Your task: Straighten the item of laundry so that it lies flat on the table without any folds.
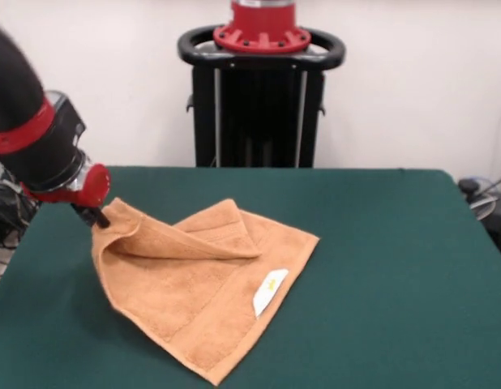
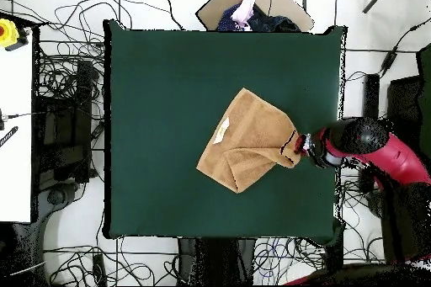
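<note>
You have no containers on the worktop; the only item on it is the orange-tan towel. In the front view the towel lies left of centre, toward the near edge, set as a diamond with one corner pointing at the camera. Its long axis runs from the lifted corner at the left, down toward that near corner. The gripper is closed on the towel's left corner and holds it raised off the green surface. From that corner a flap is folded over the middle of the cloth, so the towel does not lie flat. A small white tag sits on the right-hand edge. In the overhead view the gripper meets the towel at its corner nearest the arm.
</note>
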Tool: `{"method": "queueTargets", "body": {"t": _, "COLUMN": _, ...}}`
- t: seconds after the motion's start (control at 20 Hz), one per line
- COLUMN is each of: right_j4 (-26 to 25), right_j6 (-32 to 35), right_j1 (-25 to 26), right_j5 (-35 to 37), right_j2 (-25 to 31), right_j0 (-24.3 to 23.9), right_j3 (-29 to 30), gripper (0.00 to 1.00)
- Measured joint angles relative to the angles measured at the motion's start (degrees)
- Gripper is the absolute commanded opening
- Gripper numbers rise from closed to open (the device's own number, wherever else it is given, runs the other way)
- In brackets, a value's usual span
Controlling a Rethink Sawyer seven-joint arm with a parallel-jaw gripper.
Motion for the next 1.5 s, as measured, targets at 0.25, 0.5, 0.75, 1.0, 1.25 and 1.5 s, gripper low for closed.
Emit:
{"method": "queueTargets", "body": {"t": 0.25, "right_j4": -0.5, "right_j6": -9.9, "right_j1": 7.5, "right_j5": 8.1, "right_j2": 1.7, "right_j0": -3.2, "right_j3": -4.6, "gripper": 0.00}}
{"method": "queueTargets", "body": {"t": 0.5, "right_j4": -0.3, "right_j6": -16.6, "right_j1": 13.4, "right_j5": 11.4, "right_j2": 3.3, "right_j0": -5.0, "right_j3": -8.1, "gripper": 0.00}}
{"method": "queueTargets", "body": {"t": 0.75, "right_j4": -0.3, "right_j6": -20.0, "right_j1": 14.4, "right_j5": 16.3, "right_j2": 4.9, "right_j0": -5.7, "right_j3": -10.3, "gripper": 1.00}}
{"method": "queueTargets", "body": {"t": 1.0, "right_j4": -0.6, "right_j6": -20.1, "right_j1": 14.5, "right_j5": 16.8, "right_j2": 5.8, "right_j0": -6.0, "right_j3": -10.3, "gripper": 1.00}}
{"method": "queueTargets", "body": {"t": 1.25, "right_j4": -0.5, "right_j6": -20.1, "right_j1": 14.8, "right_j5": 16.9, "right_j2": 6.7, "right_j0": -7.0, "right_j3": -10.1, "gripper": 1.00}}
{"method": "queueTargets", "body": {"t": 1.5, "right_j4": -0.6, "right_j6": -20.1, "right_j1": 14.8, "right_j5": 16.9, "right_j2": 6.9, "right_j0": -7.2, "right_j3": -10.1, "gripper": 1.00}}
